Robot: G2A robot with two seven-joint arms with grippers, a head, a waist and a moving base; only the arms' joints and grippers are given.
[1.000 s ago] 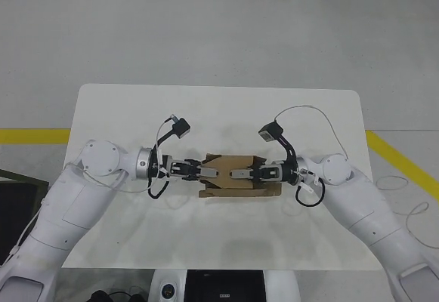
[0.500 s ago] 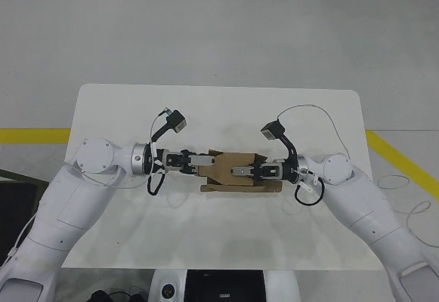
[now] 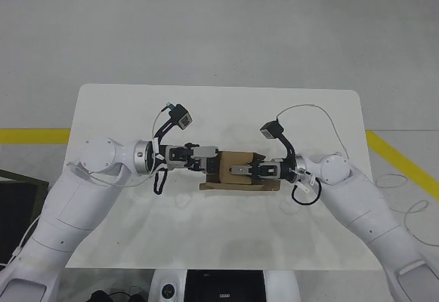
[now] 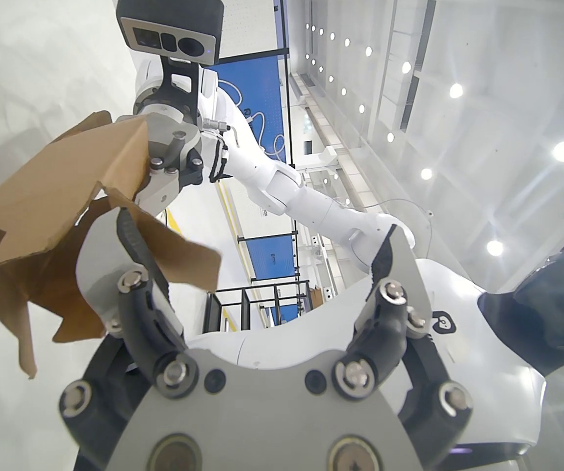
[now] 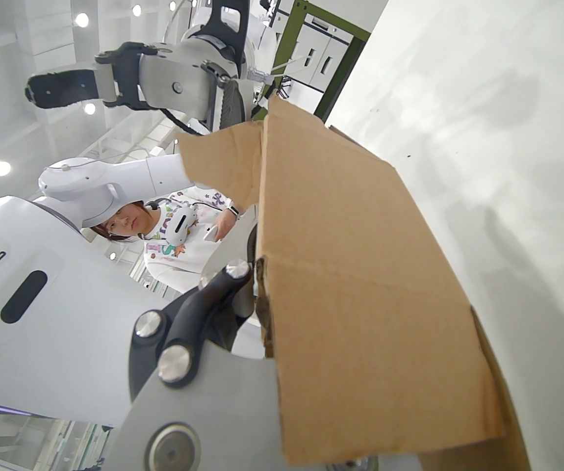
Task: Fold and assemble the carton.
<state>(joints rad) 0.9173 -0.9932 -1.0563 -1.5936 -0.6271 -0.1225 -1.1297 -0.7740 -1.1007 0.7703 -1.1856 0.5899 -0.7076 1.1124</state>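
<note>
Two arms meet at the brown carton [image 3: 238, 175], which is held in the air above the middle of the table [image 3: 128, 113] with its long axis running from one arm to the other. The right gripper [image 3: 243, 171] appears clamped on a side wall from the right end. The left gripper [image 3: 210, 154] sits at the carton's left end, jaws spread wide and holding nothing, one finger [image 4: 135, 247] touching a loose end flap [image 4: 184, 252]. Folding that flap inward likely falls to the left arm, the nearer one.

left gripper [image 3: 208, 155] — drew back, then came up to carton [image 3: 235, 160] end | carton — narrower from above
</note>
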